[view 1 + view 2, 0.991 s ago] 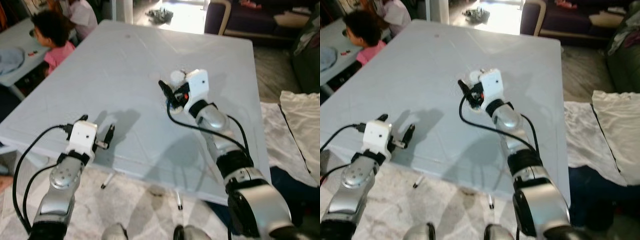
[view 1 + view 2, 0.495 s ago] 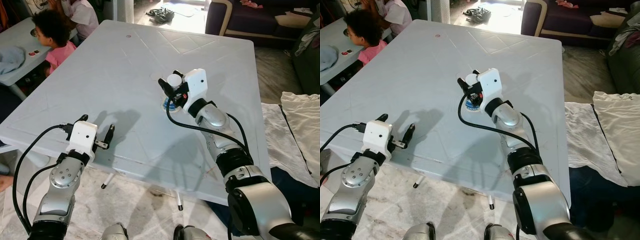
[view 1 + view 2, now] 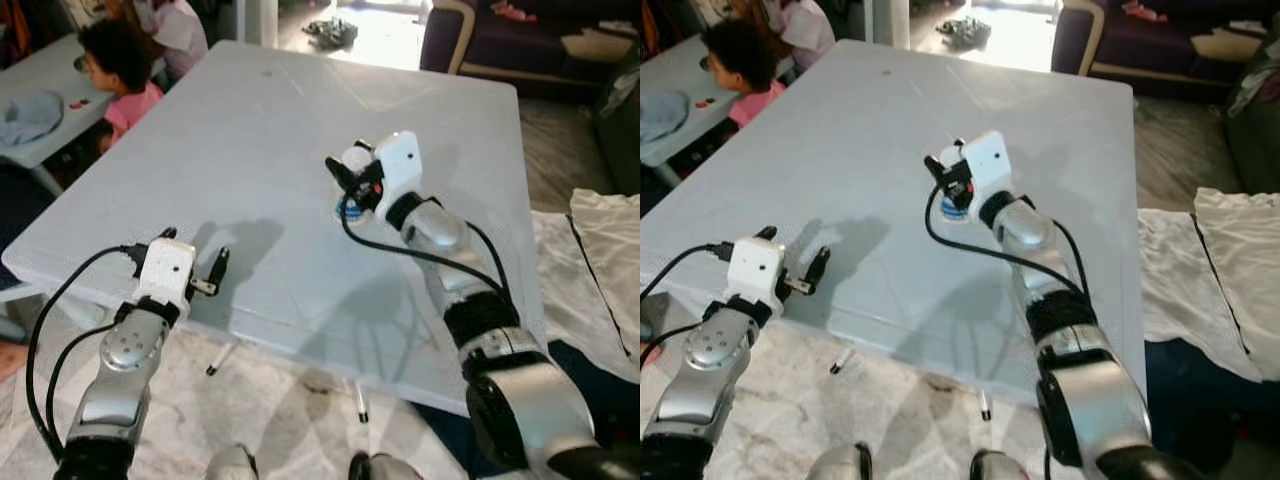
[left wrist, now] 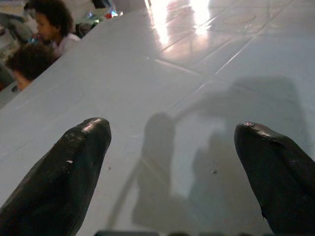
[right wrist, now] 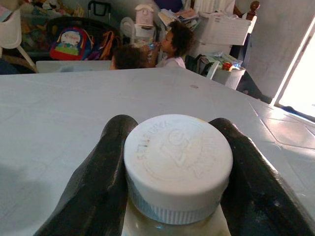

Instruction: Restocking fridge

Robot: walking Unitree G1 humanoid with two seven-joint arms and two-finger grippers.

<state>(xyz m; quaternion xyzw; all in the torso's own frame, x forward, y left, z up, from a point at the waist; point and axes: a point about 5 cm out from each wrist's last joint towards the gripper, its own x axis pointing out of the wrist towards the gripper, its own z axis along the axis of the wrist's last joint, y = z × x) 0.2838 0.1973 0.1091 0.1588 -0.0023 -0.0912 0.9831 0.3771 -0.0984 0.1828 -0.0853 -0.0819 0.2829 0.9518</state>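
Firmly around bottle (image 5: pixel 177 167), right gripper (image 5: pixel 174 196).

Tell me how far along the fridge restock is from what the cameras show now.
Early. Done: the right gripper has closed on the white screw cap of the small white-capped bottle, which stands on the pale grey plastic table. In hand: that grasp, with one black finger on each side of the cap. Left: lifting the bottle, carrying it off and shelving it. The left gripper hovers open above the table's near edge.
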